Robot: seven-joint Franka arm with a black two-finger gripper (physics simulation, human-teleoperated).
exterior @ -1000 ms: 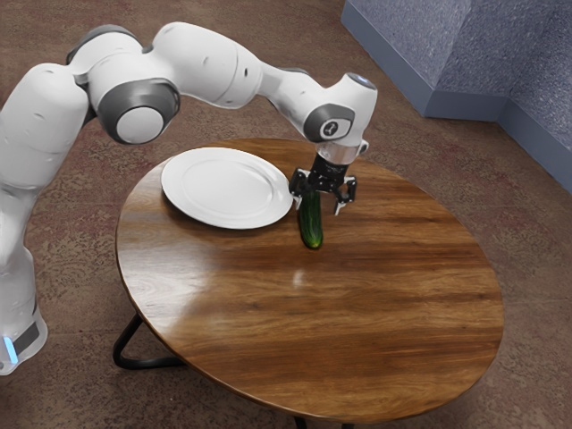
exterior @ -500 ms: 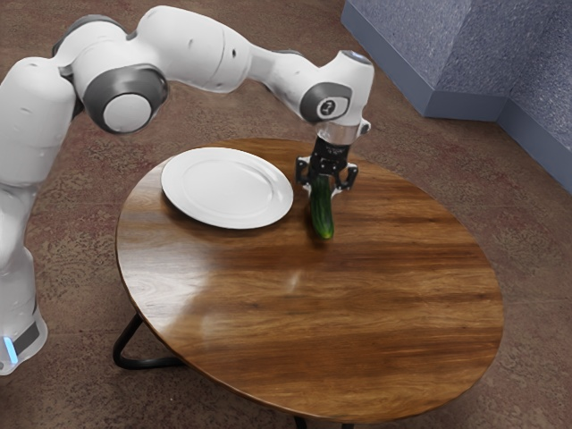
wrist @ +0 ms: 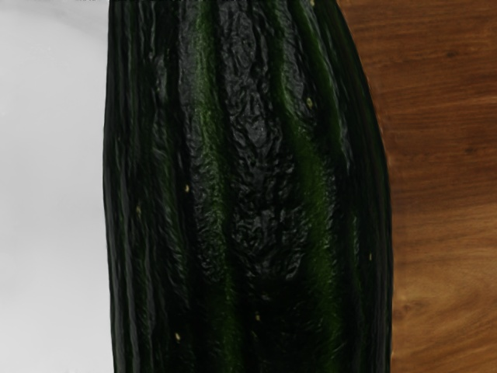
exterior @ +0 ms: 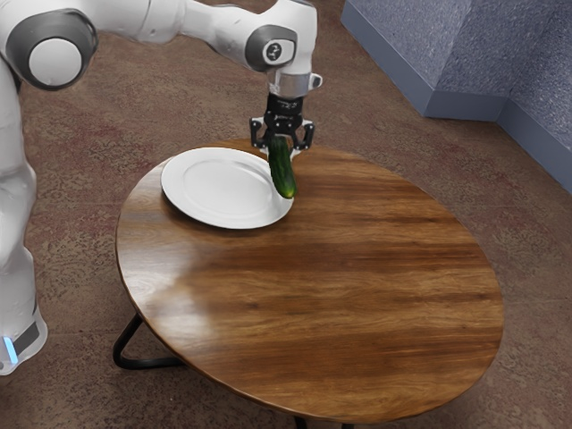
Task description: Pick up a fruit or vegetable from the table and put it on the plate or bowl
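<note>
Fingers (exterior: 281, 147) are clamped on the top end of the cucumber (exterior: 284, 172), which hangs near-vertical with its tip leaning toward 5 o'clock. Versus half a second back, the load has swung toward 10 o'clock and come up. It was over bare wood beside the plate (exterior: 214, 188) and now hangs over the plate's 3 o'clock rim. Wrist view agrees: the cucumber (wrist: 248, 194) has white plate (wrist: 46, 194) on one flank and wood surface (wrist: 443, 155) on the other, so it's straddling the rim, not centred. It looks airborne; can't confirm tip clearance. The plate hasn't shifted. My read: transport nearly done — a little more travel toward 9 o'clock, then lower and release.
</note>
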